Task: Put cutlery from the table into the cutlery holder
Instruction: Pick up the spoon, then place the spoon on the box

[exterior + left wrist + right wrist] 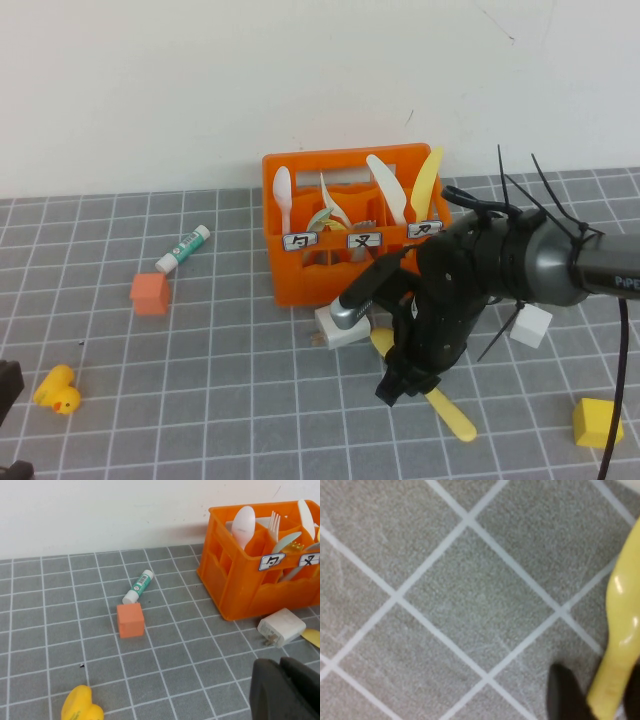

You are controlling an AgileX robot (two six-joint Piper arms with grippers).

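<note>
High view: orange cutlery holder [345,235] sits center frame on the grey tiled table [200,380], w/ white and yellow utensils standing up in its compartments. Right arm comes in from right edge, right gripper [405,385] low over the table just below-right of the holder, right on top of the yellow spoon [452,418], whose handle pokes out toward lower right. White charger block [342,326] just beside it, against the crate's front. Orange cube [150,293], glue stick [183,248] mid-left, yellow duck [57,390] lower left, yellow block [597,421] lower right.

Left wrist view: left gripper [285,690] dark at bottom right, jaws pressed together, nothing in them. Holder upper right, cube and glue stick center.

Right wrist view: spoon along right edge, dark fingertips [562,695] on either side of its handle at bottom right; firm grip or not, can't tell.
</note>
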